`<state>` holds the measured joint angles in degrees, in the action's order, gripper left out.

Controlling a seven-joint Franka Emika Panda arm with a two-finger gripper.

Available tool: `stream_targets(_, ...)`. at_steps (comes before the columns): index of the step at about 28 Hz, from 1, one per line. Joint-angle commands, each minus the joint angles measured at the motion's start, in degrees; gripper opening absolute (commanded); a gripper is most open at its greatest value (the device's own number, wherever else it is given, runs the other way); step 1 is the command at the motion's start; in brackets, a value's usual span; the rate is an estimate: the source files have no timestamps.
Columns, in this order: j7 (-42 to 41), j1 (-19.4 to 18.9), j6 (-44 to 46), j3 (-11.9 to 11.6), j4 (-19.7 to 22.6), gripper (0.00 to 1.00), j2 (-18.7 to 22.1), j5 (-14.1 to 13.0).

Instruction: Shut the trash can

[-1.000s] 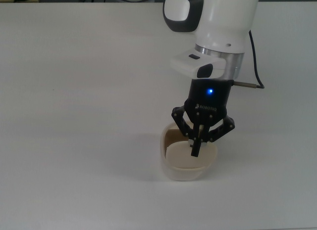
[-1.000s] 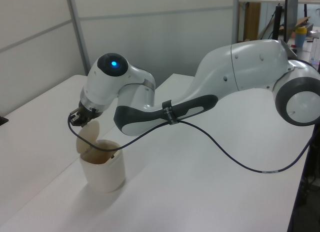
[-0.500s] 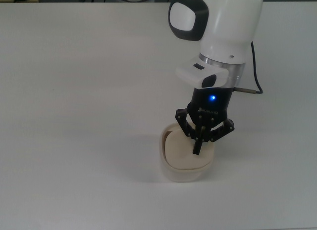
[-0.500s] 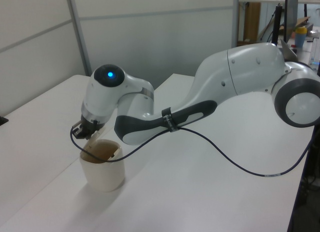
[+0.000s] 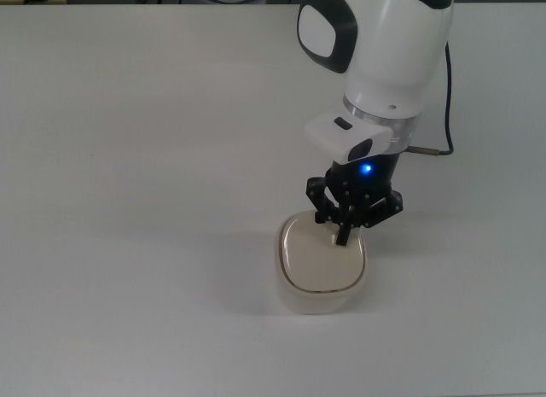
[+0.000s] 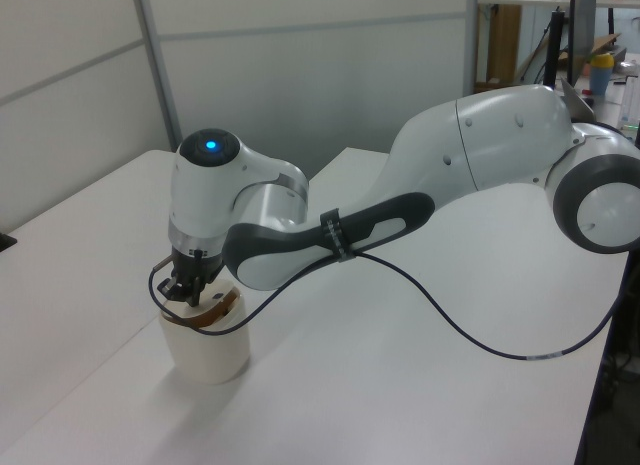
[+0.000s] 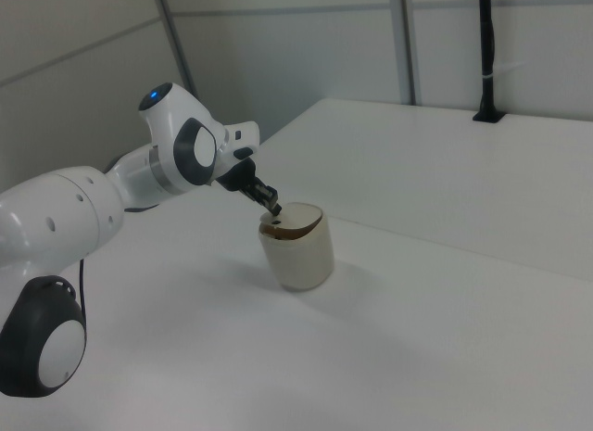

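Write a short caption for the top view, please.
Tool pressing the trash can lid down on a white table.

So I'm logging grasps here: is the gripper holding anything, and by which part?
Nothing is held. The gripper, fingers together, presses down on the lid of the trash can, near the lid's edge.

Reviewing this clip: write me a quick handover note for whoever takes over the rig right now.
Gripper: fingers shut, holding nothing, tip pressing on the lid at the edge nearest the arm.
Trash can: upright on the white table, directly under the gripper.
Done: the lid is most of the way down over the opening.
Left: the left view and right view show a thin brown gap at the rim, so the lid is not fully seated. Probably press a little more, then lift the arm clear.
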<state>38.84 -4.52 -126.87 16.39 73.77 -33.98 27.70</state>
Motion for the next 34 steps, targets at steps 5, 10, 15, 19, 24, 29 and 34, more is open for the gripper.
stream_targets(5,-4.38,1.8,2.6,-0.05,4.8,0.0,2.17,-2.91)
stream_targets(10,-4.74,1.89,2.51,-0.13,6.3,0.0,2.08,-3.0)
stream_targets(15,-4.74,1.89,2.51,-0.22,7.09,0.0,2.08,-3.0)
stream_targets(19,-4.3,1.89,2.51,-0.13,7.0,0.0,2.25,-3.09)
stream_targets(24,-4.21,2.76,2.51,-0.4,6.3,0.0,4.8,-5.72)
stream_targets(29,-4.03,3.64,1.98,-0.49,6.03,0.0,8.14,-6.43)
stream_targets(34,-4.29,5.57,2.07,-0.49,3.92,0.02,10.07,-6.69)
